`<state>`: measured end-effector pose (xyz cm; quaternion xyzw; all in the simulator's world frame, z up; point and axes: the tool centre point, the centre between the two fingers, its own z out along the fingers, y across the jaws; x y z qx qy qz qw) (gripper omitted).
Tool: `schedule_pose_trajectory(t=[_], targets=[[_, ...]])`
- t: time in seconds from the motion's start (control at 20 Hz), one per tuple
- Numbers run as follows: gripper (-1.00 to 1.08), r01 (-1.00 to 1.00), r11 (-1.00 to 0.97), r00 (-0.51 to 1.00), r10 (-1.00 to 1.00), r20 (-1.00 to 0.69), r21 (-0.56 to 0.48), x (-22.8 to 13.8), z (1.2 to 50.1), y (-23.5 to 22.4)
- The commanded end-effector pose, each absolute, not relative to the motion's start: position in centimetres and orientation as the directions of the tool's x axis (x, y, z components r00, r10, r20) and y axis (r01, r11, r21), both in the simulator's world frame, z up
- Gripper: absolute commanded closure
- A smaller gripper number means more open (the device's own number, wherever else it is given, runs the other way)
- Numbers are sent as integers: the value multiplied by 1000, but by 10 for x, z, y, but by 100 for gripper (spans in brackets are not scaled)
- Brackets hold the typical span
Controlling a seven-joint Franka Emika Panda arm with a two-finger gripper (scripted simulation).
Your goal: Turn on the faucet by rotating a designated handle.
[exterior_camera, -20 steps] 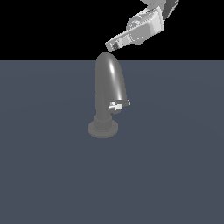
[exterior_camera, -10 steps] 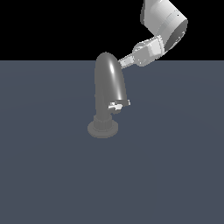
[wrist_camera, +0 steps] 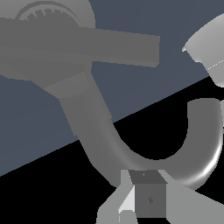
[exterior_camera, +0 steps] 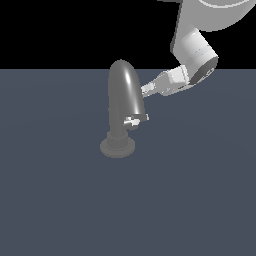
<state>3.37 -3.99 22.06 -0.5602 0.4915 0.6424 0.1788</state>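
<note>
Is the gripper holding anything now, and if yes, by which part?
Nothing is held. The gripper is beside the faucet spout, above the handle.

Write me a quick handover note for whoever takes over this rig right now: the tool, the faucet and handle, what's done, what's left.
Tool: beside the upper curve of the dark grey glossy arched faucet, on the exterior view's right; holding nothing. Whether its jaws are open or shut cannot be told, nor whether it touches the spout.
Faucet: upright on its round flat base on the grey-blue surface.
Handle: the tiny silvery-white lever bar projects from the faucet's lower body, below the tool and untouched.
Done: arm brought near the faucet.
Left: lower to the lever, engage it, rotate it.
</note>
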Motion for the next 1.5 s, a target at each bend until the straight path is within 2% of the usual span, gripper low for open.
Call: schedule_pose_trajectory(t=[0.0, 0.45, 0.8, 1.45], targets=[[108, -776, -430, -361, -297, -884, 461, 34, 207, -42], [108, -759, -382, -469, -240, -850, 527, 29, 177, -45], [108, -758, -380, -473, -237, -848, 530, 29, 176, -45], [108, -758, -380, -473, -237, -848, 530, -3, 144, -61]])
